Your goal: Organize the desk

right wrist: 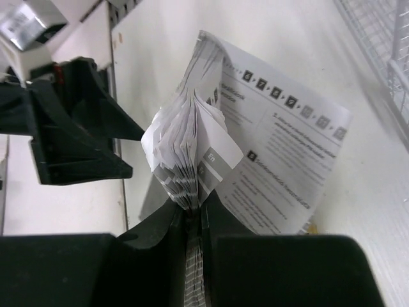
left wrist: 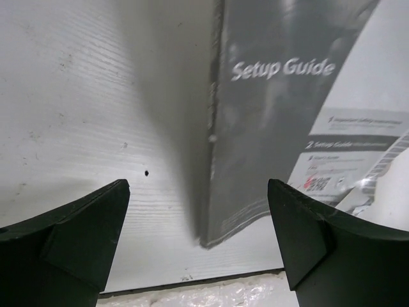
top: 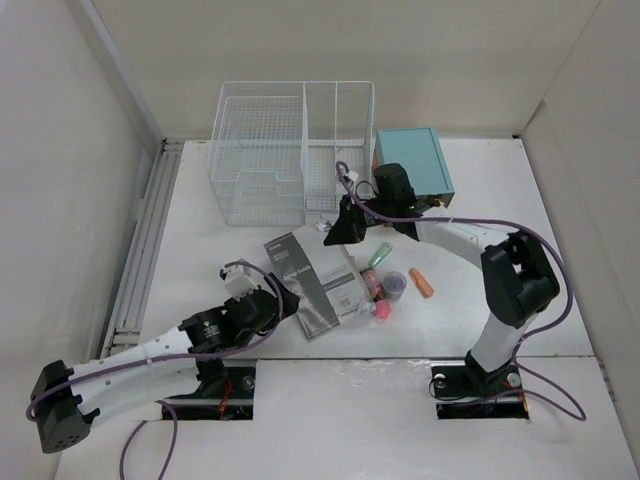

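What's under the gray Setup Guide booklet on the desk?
No separate sheet pokes out from under the Setup Guide booklet; the white printed area is part of the booklet itself. The right gripper pinches the booklet's far edge. Anything beneath its middle is covered.

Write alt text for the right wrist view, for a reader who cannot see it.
The right gripper is shut on the edge of a grey-and-white paper booklet, pages fanning out above the flat white desk. The open left gripper sits at left; a white wire basket shows top right.

Probably a lab: walled white desk (top: 200,250).
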`<state>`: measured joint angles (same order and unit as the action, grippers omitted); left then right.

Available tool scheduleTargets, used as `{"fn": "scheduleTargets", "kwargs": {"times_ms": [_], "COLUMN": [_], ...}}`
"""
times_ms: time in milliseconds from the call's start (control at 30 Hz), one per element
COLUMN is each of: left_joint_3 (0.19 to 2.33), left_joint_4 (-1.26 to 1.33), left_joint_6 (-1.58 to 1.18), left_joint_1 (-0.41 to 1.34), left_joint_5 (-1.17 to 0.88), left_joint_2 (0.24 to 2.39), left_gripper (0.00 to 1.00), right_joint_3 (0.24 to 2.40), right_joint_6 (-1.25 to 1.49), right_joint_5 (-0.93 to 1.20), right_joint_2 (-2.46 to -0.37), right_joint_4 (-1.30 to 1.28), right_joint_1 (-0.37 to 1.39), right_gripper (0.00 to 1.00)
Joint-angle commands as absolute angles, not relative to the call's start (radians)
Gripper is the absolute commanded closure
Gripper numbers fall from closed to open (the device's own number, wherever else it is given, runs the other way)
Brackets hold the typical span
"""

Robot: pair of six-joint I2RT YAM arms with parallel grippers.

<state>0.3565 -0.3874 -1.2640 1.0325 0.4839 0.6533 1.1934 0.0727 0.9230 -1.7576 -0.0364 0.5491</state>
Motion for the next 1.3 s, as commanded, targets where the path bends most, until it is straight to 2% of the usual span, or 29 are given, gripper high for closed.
{"fn": "scheduleTargets", "kwargs": {"times_ms": [0, 267, 633, 733, 900, 933, 1033, 1067, 1167, 1200, 1267], "left_joint_3": [0.360, 0.328, 0.261, 0.223, 0.161, 0.137, 0.112, 0.100, 0.100, 0.100, 0.091], "left_joint_4": [-0.390, -0.141, 0.000, 0.096, 0.363, 0.409, 0.543, 0.586, 0.595, 0.595, 0.595], "left_joint_6": [-1.224, -1.131, -1.074, -1.036, -0.916, -0.895, -0.836, -0.812, -0.790, -0.779, -0.764], "left_joint_1": [1.037, 1.037, 0.985, 0.976, 0.966, 0.966, 0.956, 0.956, 0.956, 0.956, 0.956], "left_joint_5": [0.499, 0.499, 0.472, 0.453, 0.346, 0.324, 0.232, 0.188, 0.144, 0.134, 0.098], "left_joint_2": [0.664, 0.673, 0.713, 0.713, 0.704, 0.692, 0.657, 0.638, 0.623, 0.594, 0.563], "left_gripper": [0.12, 0.10, 0.07, 0.14, 0.37, 0.47, 0.64, 0.74, 0.96, 1.00, 1.00], "right_joint_3": [1.204, 1.204, 1.235, 1.235, 1.244, 1.253, 1.262, 1.262, 1.262, 1.262, 1.262], "right_joint_6": [0.115, 0.147, 0.078, 0.069, 0.034, 0.023, -0.008, -0.018, -0.029, -0.029, -0.029], "right_joint_5": [1.069, 1.276, 1.506, 1.569, 1.600, 1.600, 1.600, 1.600, 1.574, 1.574, 1.539], "right_joint_2": [-1.717, -1.796, -1.798, -1.816, -1.816, -1.816, -1.816, -1.816, -1.816, -1.816, -1.807], "right_joint_4": [0.047, 0.078, 0.078, 0.078, 0.052, 0.029, -0.006, -0.017, -0.026, -0.026, -0.026], "right_joint_1": [0.525, 0.525, 0.534, 0.543, 0.574, 0.574, 0.574, 0.574, 0.574, 0.574, 0.574], "right_gripper": [1.00, 1.00, 1.00, 1.00, 1.00, 1.00, 1.00, 1.00, 1.00, 1.00, 1.00]}}
